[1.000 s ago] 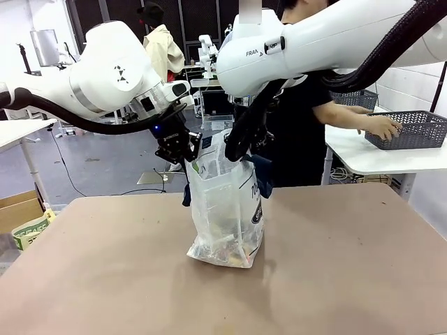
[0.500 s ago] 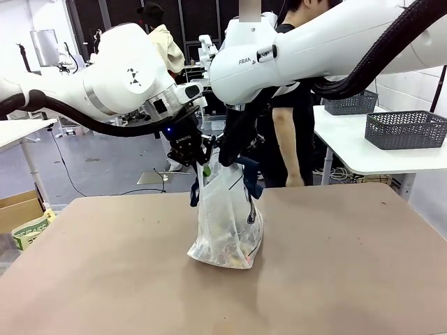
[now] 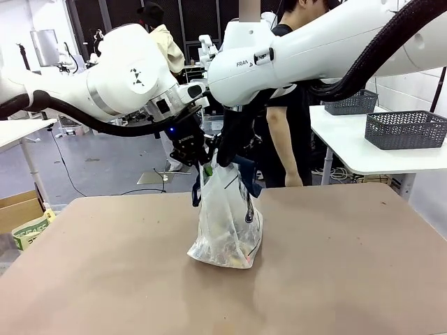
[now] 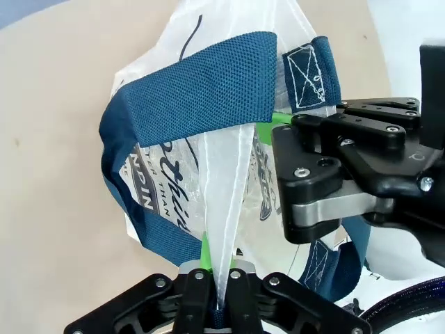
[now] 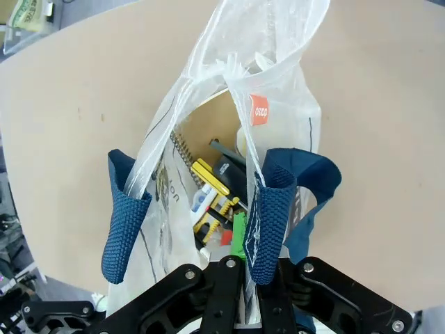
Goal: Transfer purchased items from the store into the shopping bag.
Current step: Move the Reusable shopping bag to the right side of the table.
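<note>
The left hand (image 3: 198, 153), pinched fully closed on the rim film of the translucent whitish plastic tote with navy strap handles (image 3: 227, 223) standing mid-surface (image 3: 349, 279), faces the right hand (image 5: 247, 268), likewise clamped tight on the rim at 1 o'clock, with small yellow and black goods (image 5: 208, 177) inside, a person (image 3: 300, 139) close behind at 12 o'clock and a dark grey slotted plastic basket (image 3: 405, 129) at 2 o'clock.

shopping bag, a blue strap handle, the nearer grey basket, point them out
shopping bag (image 3: 227, 223): front view, translucent side wall
blue strap handle (image 4: 201, 90): left wrist view, middle of the webbing
nearer grey basket (image 3: 405, 131): front view, slotted front wall
</note>
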Robot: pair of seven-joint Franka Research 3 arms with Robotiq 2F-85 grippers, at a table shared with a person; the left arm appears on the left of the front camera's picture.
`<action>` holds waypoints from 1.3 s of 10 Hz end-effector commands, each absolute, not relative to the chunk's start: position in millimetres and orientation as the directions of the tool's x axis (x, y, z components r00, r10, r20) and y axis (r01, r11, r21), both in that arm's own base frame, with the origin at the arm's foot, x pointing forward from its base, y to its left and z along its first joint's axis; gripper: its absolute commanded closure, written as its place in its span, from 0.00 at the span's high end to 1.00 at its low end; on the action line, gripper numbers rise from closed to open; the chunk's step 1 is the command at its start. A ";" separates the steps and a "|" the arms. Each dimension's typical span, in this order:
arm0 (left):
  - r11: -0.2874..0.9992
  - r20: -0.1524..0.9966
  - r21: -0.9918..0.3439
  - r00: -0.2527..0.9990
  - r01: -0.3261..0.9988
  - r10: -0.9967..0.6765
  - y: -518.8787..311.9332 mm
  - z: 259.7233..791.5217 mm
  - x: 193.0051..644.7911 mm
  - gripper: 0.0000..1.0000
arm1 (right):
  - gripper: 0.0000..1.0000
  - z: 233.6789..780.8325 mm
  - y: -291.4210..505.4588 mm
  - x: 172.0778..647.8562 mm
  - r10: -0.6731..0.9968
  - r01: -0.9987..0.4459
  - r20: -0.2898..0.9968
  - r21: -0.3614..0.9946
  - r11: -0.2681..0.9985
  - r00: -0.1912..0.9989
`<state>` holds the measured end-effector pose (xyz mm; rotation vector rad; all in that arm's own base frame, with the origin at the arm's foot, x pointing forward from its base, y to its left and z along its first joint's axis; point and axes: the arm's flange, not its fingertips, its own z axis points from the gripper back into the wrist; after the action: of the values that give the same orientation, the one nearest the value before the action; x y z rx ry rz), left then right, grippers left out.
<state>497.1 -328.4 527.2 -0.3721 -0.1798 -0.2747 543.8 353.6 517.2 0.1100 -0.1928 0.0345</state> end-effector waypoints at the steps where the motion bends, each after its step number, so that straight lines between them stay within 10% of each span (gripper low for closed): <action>1: 0.891 0.220 -0.360 0.954 0.275 -0.205 -335.3 529.9 497.0 0.12 | 0.00 516.2 356.3 547.0 0.004 -0.029 0.217 0.112 0.993 0.976; 6: 0.857 0.210 -0.423 0.952 0.295 -0.224 -323.9 535.9 483.0 1.00 | 0.00 517.4 355.6 547.3 0.004 -0.027 0.214 0.107 0.994 0.977; 13: 0.799 0.247 -0.494 0.937 0.342 -0.248 -320.5 537.3 467.2 1.00 | 0.00 519.8 351.3 549.8 -0.010 -0.016 0.221 0.118 0.993 0.975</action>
<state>472.8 -323.8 538.4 -0.5189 -0.1540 -0.2955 546.3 350.9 519.0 0.1110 -0.1984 0.0276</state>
